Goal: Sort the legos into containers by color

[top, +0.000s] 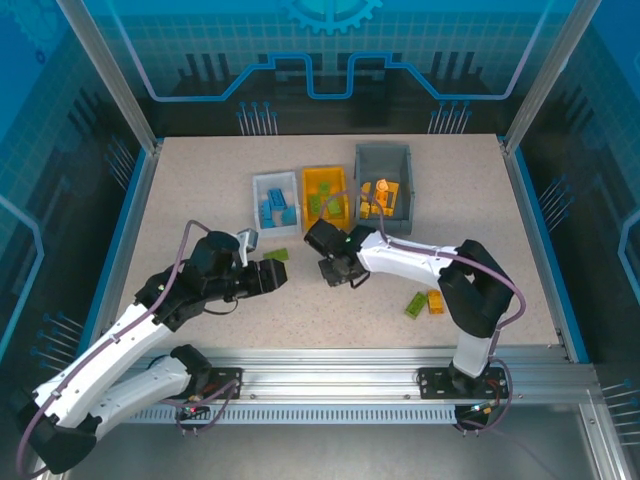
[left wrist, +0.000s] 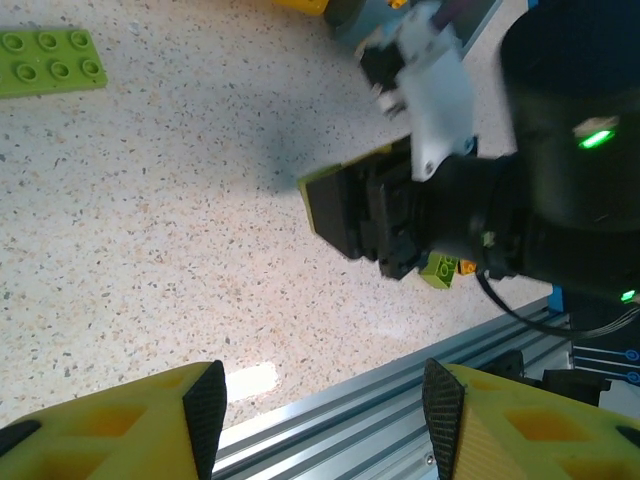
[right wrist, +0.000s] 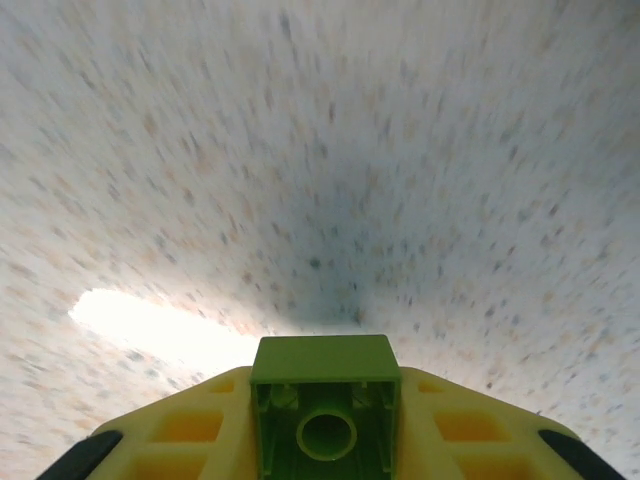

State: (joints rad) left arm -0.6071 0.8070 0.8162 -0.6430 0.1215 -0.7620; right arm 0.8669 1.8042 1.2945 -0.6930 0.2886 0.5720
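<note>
My right gripper (top: pixel 340 272) is shut on a small green lego (right wrist: pixel 323 372), whose hollow underside faces the wrist camera just above the speckled table. My left gripper (top: pixel 270 278) hovers close to its left, open, with nothing between its pads (left wrist: pixel 205 410). A flat green lego plate (top: pixel 276 255) lies just beyond the left gripper. A green lego (top: pixel 415 305) and an orange one (top: pixel 436 301) lie together at the right front. At the back stand the containers: a white one (top: pixel 257 200) with blue legos, an orange-yellow one (top: pixel 325 171) with green legos, and a grey one (top: pixel 383 160) with orange legos.
The metal rail (top: pixel 330 365) runs along the table's near edge. Blue edging (top: pixel 530 230) borders the table sides. The two grippers face each other at mid-table, only a short gap apart.
</note>
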